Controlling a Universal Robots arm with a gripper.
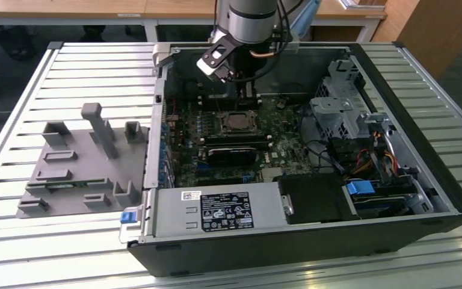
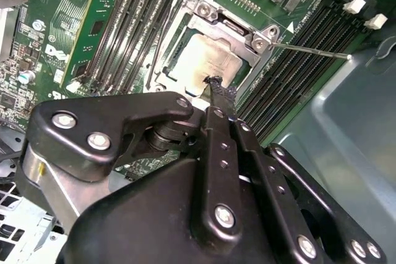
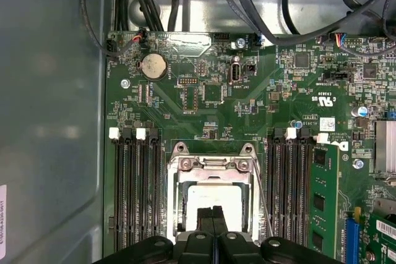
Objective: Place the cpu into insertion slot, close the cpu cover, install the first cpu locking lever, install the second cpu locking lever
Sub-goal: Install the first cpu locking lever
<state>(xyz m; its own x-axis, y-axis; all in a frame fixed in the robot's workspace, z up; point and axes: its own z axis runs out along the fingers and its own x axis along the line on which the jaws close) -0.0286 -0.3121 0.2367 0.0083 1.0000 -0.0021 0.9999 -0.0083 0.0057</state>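
Observation:
The cpu (image 2: pixel 207 60) (image 3: pixel 213 197) lies flat in the insertion slot (image 1: pixel 237 122) on the green motherboard, its dull silver top showing through a window. The cpu cover (image 2: pixel 230 27) (image 3: pixel 211 166), a silvery frame, lies down over it. A thin metal locking lever (image 2: pixel 309 49) (image 3: pixel 263 197) sticks out from one side of the socket at an angle. My gripper (image 2: pixel 216 86) (image 3: pixel 213 214) (image 1: pixel 247 99) hangs just above the socket's edge, its black fingers pressed together with nothing between them.
Black memory slots (image 3: pixel 133 190) flank the socket on both sides. In the exterior view, the open computer case (image 1: pixel 447 198) lies on a slatted table, with a drive cage (image 1: pixel 339 114), power supply (image 1: pixel 219 211) and cables inside. A grey fixture (image 1: pixel 86 162) stands at the exterior view's left.

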